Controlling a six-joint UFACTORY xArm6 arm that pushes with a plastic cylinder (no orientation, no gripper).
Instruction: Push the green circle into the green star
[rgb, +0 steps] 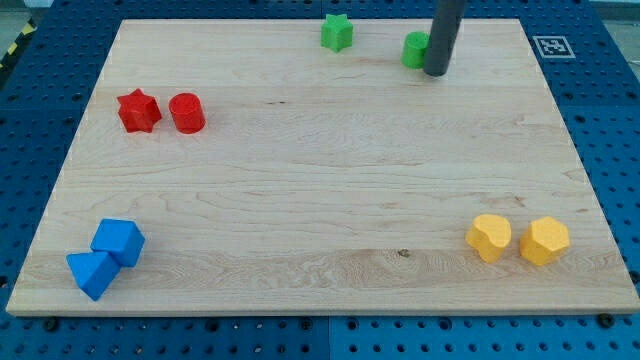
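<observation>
While my tip (436, 72) is touching the green circle (415, 49) on its right, the green star (338, 32) is sitting apart, left; no hand exists.

The small green star-shaped block (337, 32) lies flat near the top edge of the wooden board, slightly right of centre across the view. Its points are visible and its top face appears level. The small green circular block (414, 49), a short cylinder standing on its flat end, lies to the star's right and marginally lower in the view. The two blocks are apart, with bare wood between them. The cylinder's right side is partly hidden behind the dark rod, so its full outline cannot be confirmed. Both blocks share the same bright green colour.
</observation>
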